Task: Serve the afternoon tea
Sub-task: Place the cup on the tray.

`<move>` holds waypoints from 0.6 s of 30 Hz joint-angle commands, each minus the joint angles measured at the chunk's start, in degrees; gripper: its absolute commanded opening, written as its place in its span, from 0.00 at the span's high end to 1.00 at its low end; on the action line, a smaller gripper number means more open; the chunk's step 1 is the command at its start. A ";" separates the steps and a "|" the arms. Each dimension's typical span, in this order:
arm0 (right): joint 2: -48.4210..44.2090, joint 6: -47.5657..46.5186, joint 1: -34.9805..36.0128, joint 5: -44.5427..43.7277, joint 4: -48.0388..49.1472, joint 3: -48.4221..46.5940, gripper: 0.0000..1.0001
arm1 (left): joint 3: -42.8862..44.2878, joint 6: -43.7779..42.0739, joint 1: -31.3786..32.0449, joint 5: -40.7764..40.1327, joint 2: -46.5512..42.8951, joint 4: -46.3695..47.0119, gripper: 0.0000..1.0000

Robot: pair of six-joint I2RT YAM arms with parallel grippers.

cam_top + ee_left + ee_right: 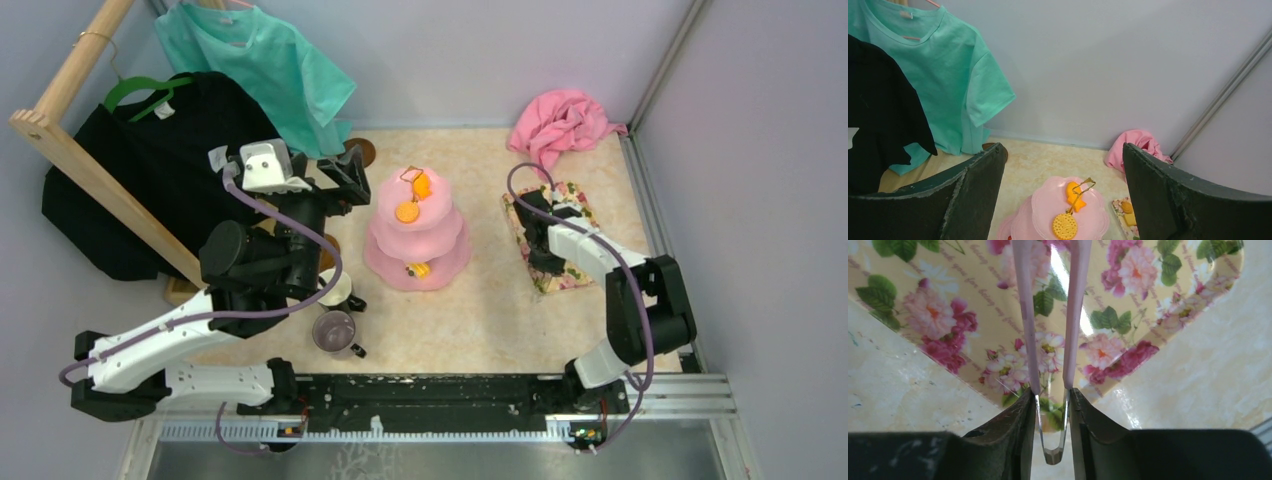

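Observation:
The pink three-tier cake stand (437, 236) with its gold loop (410, 176) stands mid-table. An orange fish snack (424, 187) and a round biscuit (406, 212) lie on its upper tiers, a yellow snack (420, 269) on the bottom one. My left gripper (345, 180) hangs open just left of the stand, and its wrist view looks down on the top tier (1048, 210), the biscuit (1064, 226) and the fish (1074, 194). My right gripper (535, 212) is over the floral mat (560, 275), shut on pink-tipped metal tongs (1050, 340) whose arms stand slightly apart. A white mug (335, 288) and a grey-purple mug (336, 331) sit near the left arm.
A pink cloth (562, 122) lies at the back right corner. Two small snacks (1128, 212) rest on the mat's far end. A wooden rack (95, 175) with a black shirt (120, 170) and a teal shirt (260, 70) fills the left side. A brown saucer (362, 150) peeks out behind the left gripper.

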State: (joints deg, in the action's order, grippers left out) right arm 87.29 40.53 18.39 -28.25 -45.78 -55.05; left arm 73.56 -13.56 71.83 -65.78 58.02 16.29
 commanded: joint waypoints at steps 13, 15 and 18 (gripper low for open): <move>-3.53 -4.99 -2.83 1.32 13.74 4.09 0.54 | 0.32 -3.35 -0.50 1.95 0.31 1.72 0.08; -3.72 -5.11 -2.92 1.14 14.23 4.47 0.53 | 0.51 -3.47 -0.47 2.13 0.47 1.78 0.08; -5.11 -5.04 -2.96 0.73 15.05 5.39 0.53 | 0.80 -3.82 -0.55 2.63 0.61 1.81 0.08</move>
State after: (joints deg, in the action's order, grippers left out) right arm 85.93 36.01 15.97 -25.98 -34.17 -50.92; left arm 73.45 -15.99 71.61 -64.58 58.41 16.73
